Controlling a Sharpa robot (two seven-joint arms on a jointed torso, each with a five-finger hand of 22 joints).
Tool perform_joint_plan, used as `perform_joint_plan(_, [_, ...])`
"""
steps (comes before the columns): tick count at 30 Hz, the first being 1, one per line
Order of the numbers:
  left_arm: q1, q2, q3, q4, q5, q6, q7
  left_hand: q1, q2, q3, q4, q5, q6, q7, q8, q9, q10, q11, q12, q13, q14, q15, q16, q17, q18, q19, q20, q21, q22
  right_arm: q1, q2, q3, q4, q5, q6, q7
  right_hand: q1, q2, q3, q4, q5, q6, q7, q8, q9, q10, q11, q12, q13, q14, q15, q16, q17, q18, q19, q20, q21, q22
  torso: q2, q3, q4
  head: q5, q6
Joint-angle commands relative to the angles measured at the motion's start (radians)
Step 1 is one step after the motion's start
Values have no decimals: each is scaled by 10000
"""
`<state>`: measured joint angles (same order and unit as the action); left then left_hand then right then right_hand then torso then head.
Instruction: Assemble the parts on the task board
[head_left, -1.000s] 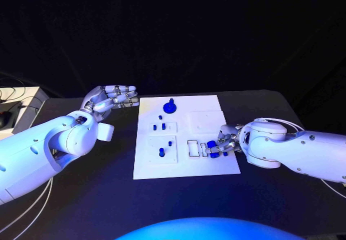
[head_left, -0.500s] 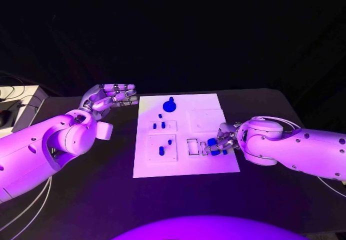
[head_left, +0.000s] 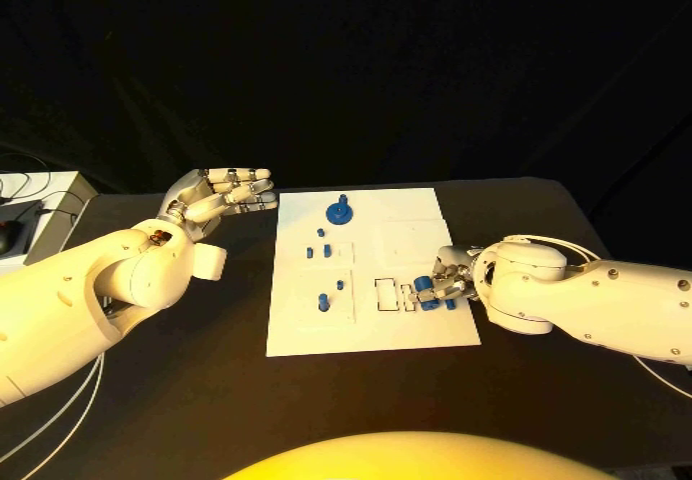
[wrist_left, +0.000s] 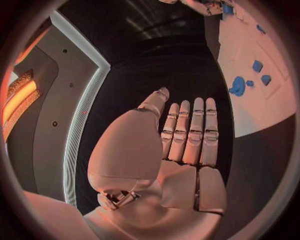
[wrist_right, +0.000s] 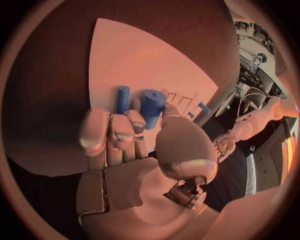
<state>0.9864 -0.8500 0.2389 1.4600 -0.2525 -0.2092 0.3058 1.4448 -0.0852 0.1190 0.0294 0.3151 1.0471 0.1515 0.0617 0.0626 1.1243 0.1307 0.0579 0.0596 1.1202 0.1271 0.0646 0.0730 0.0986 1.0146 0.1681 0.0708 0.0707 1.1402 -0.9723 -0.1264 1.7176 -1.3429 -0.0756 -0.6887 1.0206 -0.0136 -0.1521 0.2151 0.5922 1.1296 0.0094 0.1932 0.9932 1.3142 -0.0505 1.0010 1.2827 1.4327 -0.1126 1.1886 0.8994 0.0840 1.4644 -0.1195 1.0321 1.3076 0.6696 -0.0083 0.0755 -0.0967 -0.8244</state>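
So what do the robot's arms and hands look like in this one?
Both arms are smooth, white, rounded shells with bulbous joints. The left hand and right hand are silver, many-fingered and segmented. Thin pale cables trail beneath the left arm and loop at the right wrist.

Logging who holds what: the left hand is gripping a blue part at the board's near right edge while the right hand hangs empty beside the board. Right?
Hands swapped. The head view shows the right hand gripping the blue part at the task board; the left hand hangs empty.
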Motion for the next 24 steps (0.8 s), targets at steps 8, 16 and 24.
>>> perform_joint_plan(8, [-5,13,8,1,67,167,36,110,-33,100,67,51,-50,43,7,-1,-12,38,11,-8,-25,-29,-35,12,-90,-68,5,-10,1,92,-281,-44,278,1612,-594,169,364,721,14,-1143,207,17,-72,26,-55,45,-104,-52,-20,70,-32,-52,13,-190,572,-95,133,1393,-5,-15,2,-19,-6])
perform_joint_plan(16, [-4,15,8,-4,67,181,15,114,-46,116,65,47,-53,44,6,-1,-22,46,10,-9,-25,-30,-36,11,-92,-75,5,-13,-1,342,-454,-30,469,2121,-871,167,422,694,23,-1190,141,30,-79,32,-59,45,-109,-64,-28,71,-32,-48,26,-195,569,-91,161,1400,-13,-25,2,-20,0])
perform_joint_plan(24, [-4,24,8,-4,67,207,-10,118,-48,155,70,42,-47,45,6,-1,-28,48,9,-9,-19,-32,-36,11,-96,-76,2,-12,-1,535,-456,-23,735,2646,-982,144,356,699,-2,-1164,181,38,-75,24,-77,51,-106,-65,-29,73,-31,-45,37,-198,570,-92,183,1405,-19,-28,9,40,-28])
